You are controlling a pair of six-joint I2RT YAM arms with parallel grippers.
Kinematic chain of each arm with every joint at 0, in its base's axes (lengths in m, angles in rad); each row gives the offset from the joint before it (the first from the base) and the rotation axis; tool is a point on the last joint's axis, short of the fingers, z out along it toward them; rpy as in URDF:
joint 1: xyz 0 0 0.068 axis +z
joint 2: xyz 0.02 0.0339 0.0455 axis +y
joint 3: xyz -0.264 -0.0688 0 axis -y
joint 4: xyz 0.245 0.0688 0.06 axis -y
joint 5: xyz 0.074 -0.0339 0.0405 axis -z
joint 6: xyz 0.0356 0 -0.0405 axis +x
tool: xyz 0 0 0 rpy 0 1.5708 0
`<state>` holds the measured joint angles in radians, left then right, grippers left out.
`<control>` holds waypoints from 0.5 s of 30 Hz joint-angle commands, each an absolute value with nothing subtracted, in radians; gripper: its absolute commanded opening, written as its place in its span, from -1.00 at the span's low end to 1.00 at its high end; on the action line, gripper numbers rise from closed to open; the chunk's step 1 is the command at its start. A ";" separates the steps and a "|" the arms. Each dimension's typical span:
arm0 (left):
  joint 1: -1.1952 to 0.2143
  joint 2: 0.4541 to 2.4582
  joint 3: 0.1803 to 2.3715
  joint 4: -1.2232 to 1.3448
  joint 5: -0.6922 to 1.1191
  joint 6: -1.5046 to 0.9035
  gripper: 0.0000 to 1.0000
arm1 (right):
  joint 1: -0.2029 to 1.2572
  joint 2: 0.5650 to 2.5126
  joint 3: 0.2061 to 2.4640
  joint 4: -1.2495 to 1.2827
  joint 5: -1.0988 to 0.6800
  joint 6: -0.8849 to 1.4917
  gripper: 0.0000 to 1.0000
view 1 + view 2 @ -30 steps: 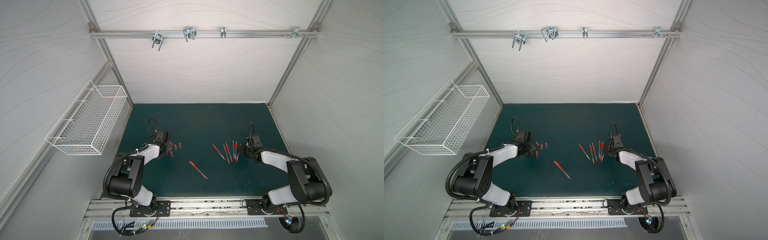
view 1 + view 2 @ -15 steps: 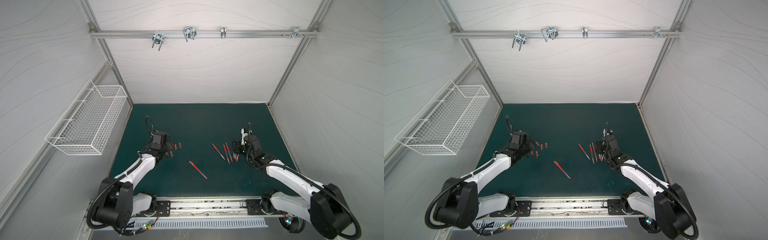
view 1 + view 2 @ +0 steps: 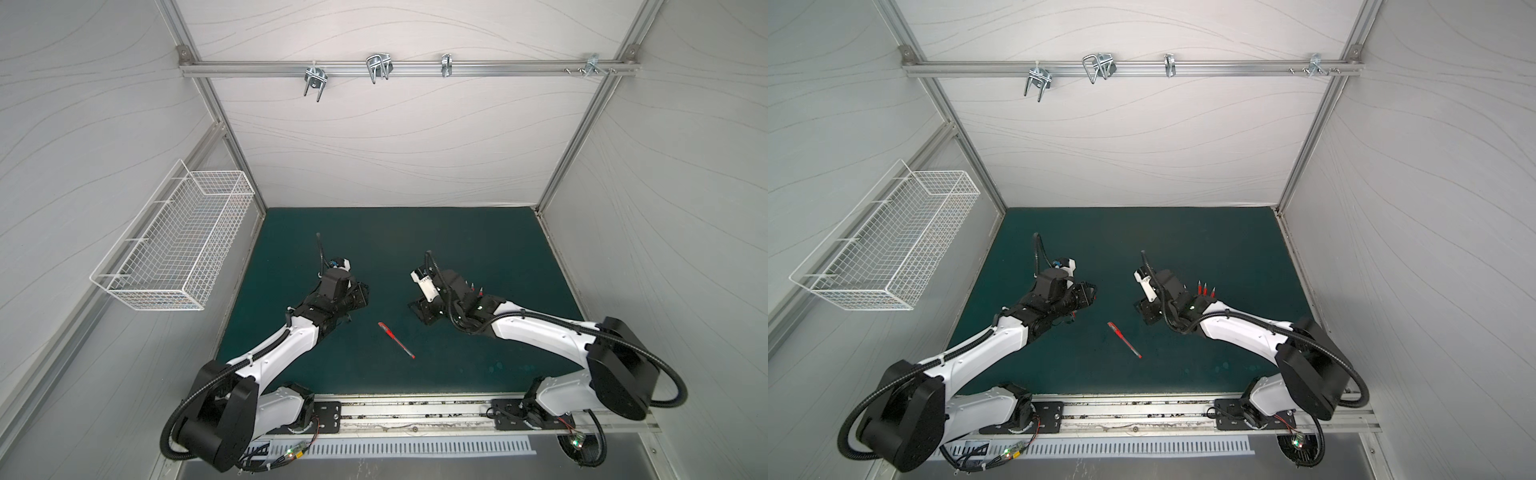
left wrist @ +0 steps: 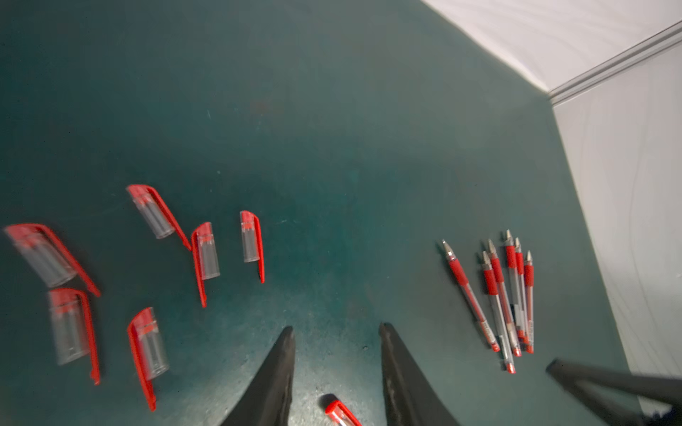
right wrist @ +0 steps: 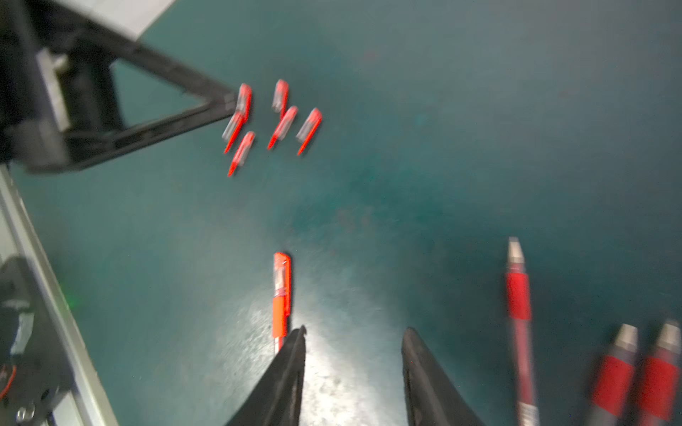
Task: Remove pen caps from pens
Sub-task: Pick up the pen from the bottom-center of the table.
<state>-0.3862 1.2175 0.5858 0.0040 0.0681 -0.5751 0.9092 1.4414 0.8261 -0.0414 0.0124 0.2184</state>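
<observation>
The left gripper's (image 4: 336, 332) fingers (image 4: 280, 365) stand apart with bare mat (image 4: 332, 147) between them, and the right gripper's (image 5: 353, 333) fingers (image 5: 291, 365) are likewise spread and hold nothing. Six loose caps (image 4: 206, 254) lie scattered on the left side of the mat, six uncapped pens (image 4: 505, 295) are bunched on the right side, and one capped pen (image 3: 395, 339) lies alone on the mat between the arms, nearer the front rail. In the right wrist view this last pen (image 5: 281, 295) lies just beyond the right gripper's near finger, cap end pointing away; in the left wrist view only its red cap end (image 4: 339, 411) shows at the frame edge between that gripper's fingers. The step in hand looks like fetching that pen. To do it well, one gripper should close across the barrel behind the grip, lift it clear of the mat, and let the other pinch the cap squarely, so the pull runs straight along the pen's axis and not sideways. Both arms are stretched forward and low, wrists angled down and turned in toward the middle. Motion blur in the wrist views makes it hard to judge how high the fingertips sit above the mat.
</observation>
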 commanded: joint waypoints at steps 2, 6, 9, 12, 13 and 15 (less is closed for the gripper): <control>-0.387 1.283 0.661 -0.010 0.081 -0.561 -0.24 | 0.956 1.519 0.883 -0.120 -0.018 0.199 -0.14; -0.379 1.309 0.670 -0.021 0.070 -0.567 -0.24 | 0.997 1.608 0.953 -0.179 -0.037 0.207 -0.17; -0.366 1.314 0.669 -0.024 0.075 -0.573 -0.25 | 1.026 1.670 1.004 -0.229 -0.019 0.212 -0.21; -0.347 1.327 0.669 -0.028 0.091 -0.580 -0.26 | 1.045 1.724 1.045 -0.267 -0.002 0.219 -0.23; -0.342 1.335 0.670 -0.028 0.097 -0.582 -0.27 | 1.049 1.736 1.054 -0.277 0.000 0.218 -0.25; -0.328 1.359 0.676 -0.034 0.118 -0.589 -0.27 | 1.056 1.765 1.078 -0.301 0.005 0.216 -0.30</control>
